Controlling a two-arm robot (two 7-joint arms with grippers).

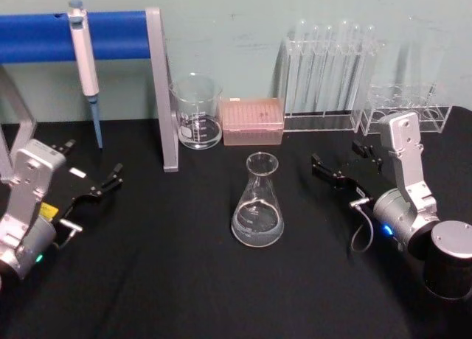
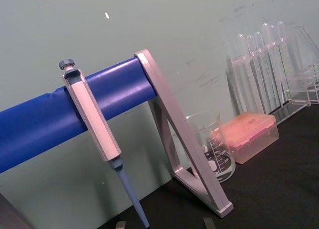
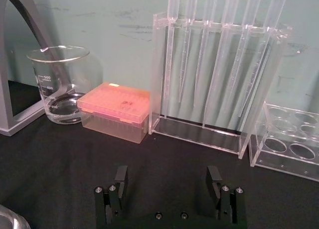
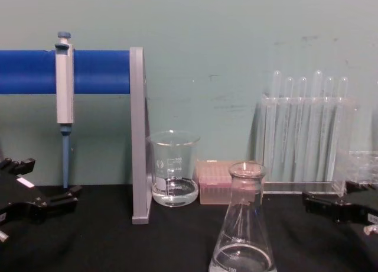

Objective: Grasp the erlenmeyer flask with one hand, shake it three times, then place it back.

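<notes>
erlenmeyer flask (image 1: 257, 203) upright mid-table, open cloth around | right gripper (image 1: 341, 164) beside, spread, empty | left gripper (image 1: 92, 174) spread, parked left | beaker (image 1: 197, 112) behind

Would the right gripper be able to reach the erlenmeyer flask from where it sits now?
Probably yes. The right gripper is open, to the right of the erlenmeyer flask, with only bare black table between them; the beaker and racks stand farther back.

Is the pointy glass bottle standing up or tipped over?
Standing up. The erlenmeyer flask sits flat on its wide base on the black table, neck pointing upward, with neither end effector touching it.
</notes>
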